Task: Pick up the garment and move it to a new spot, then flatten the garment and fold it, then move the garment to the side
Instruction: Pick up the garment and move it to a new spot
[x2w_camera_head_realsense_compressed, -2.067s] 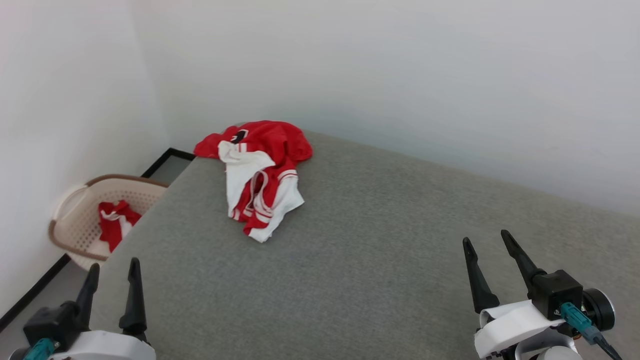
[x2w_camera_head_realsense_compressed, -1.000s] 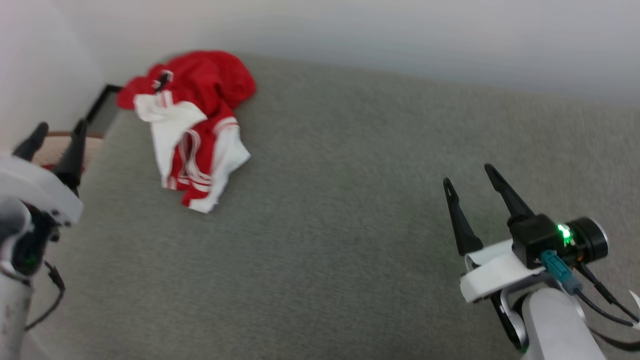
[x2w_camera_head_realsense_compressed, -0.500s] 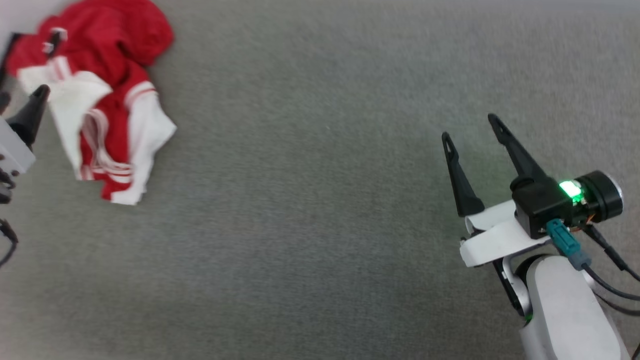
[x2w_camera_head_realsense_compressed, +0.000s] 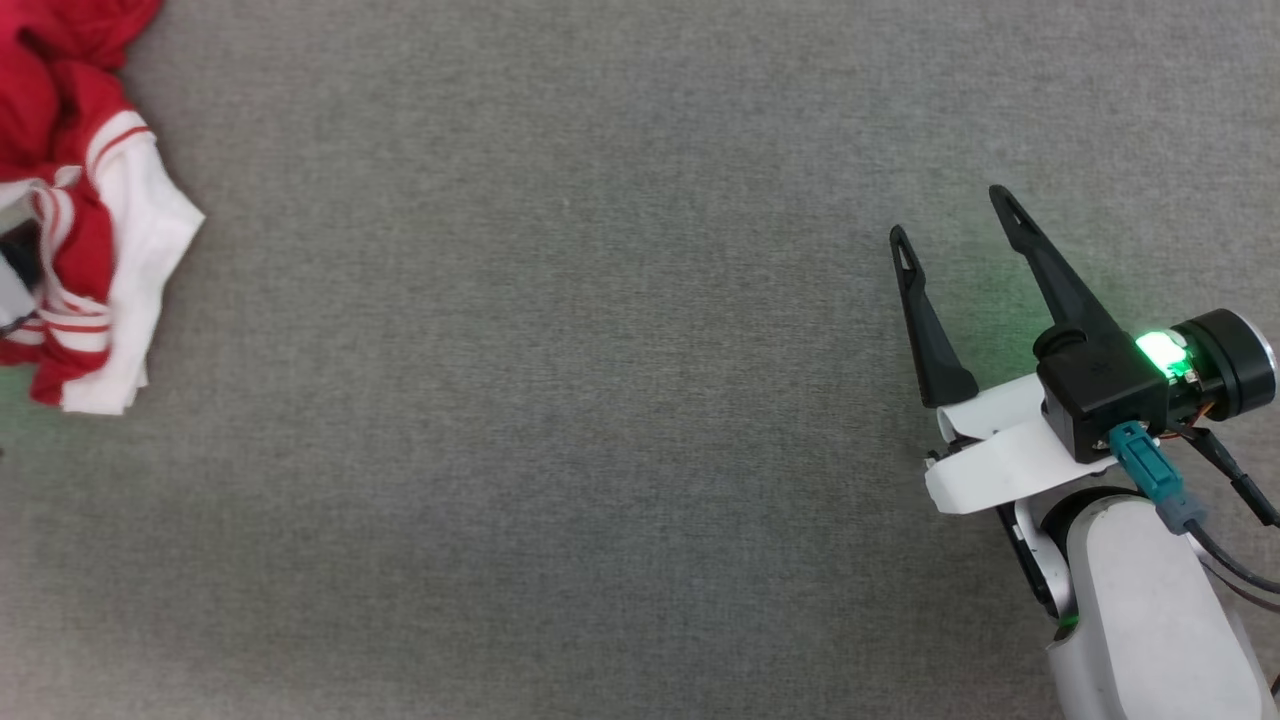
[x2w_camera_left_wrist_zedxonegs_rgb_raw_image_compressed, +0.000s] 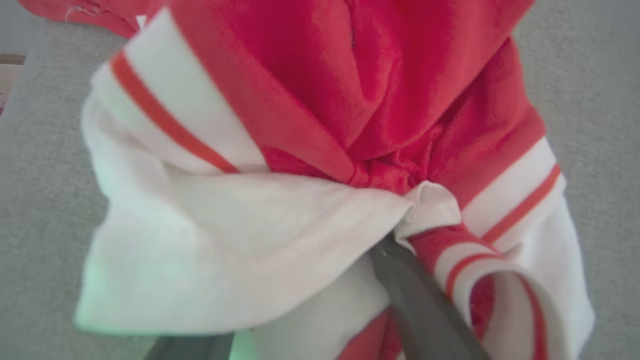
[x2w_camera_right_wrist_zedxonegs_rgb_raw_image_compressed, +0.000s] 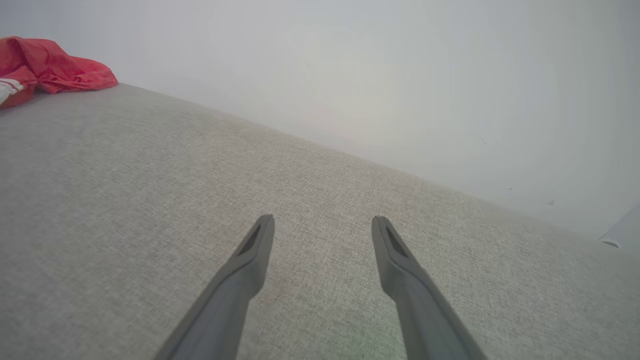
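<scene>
Two claws stand with their fingers spread wide, and neither pinches anything. The right claw (x2w_camera_head_realsense_compressed: 948, 212) hovers over the right side of the grey fabric surface (x2w_camera_head_realsense_compressed: 560, 400). Its two long dark fingers point up the head view, with bare grey weave between them. A green light (x2w_camera_head_realsense_compressed: 1160, 350) glows on the black block at its wrist, and a teal plug (x2w_camera_head_realsense_compressed: 1140, 470) sits just below. The pale forearm (x2w_camera_head_realsense_compressed: 1150, 620) runs off at the lower right corner. In the right wrist view the same claw (x2w_camera_right_wrist_zedxonegs_rgb_raw_image_compressed: 323, 219) holds its fingers well apart above the surface (x2w_camera_right_wrist_zedxonegs_rgb_raw_image_compressed: 150, 200), with a plain pale wall (x2w_camera_right_wrist_zedxonegs_rgb_raw_image_compressed: 375, 75) behind the far edge.

The garment (x2w_camera_head_realsense_compressed: 140, 240) lies crumpled at the far left edge of the head view, partly cut off by the frame and well apart from the right claw. Red body cloth is above, and a white sleeve with a red-striped band falls toward the near side. In the right wrist view the garment (x2w_camera_right_wrist_zedxonegs_rgb_raw_image_compressed: 55, 72) is a red heap at the upper left, close to the wall.

In the left wrist view the left claw (x2w_camera_left_wrist_zedxonegs_rgb_raw_image_compressed: 320, 260) is pushed right up against the garment (x2w_camera_left_wrist_zedxonegs_rgb_raw_image_compressed: 360, 100). One grey finger (x2w_camera_left_wrist_zedxonegs_rgb_raw_image_compressed: 425, 310) rises from the bottom edge, its tip tucked in where a white fold meets the red cloth, and a striped trim band loops just beside it. The other finger (x2w_camera_left_wrist_zedxonegs_rgb_raw_image_compressed: 190, 347) barely shows at the bottom edge beneath a broad white fold, which drapes across the gap between the two. The fingers stand apart, not squeezed onto the cloth.
</scene>
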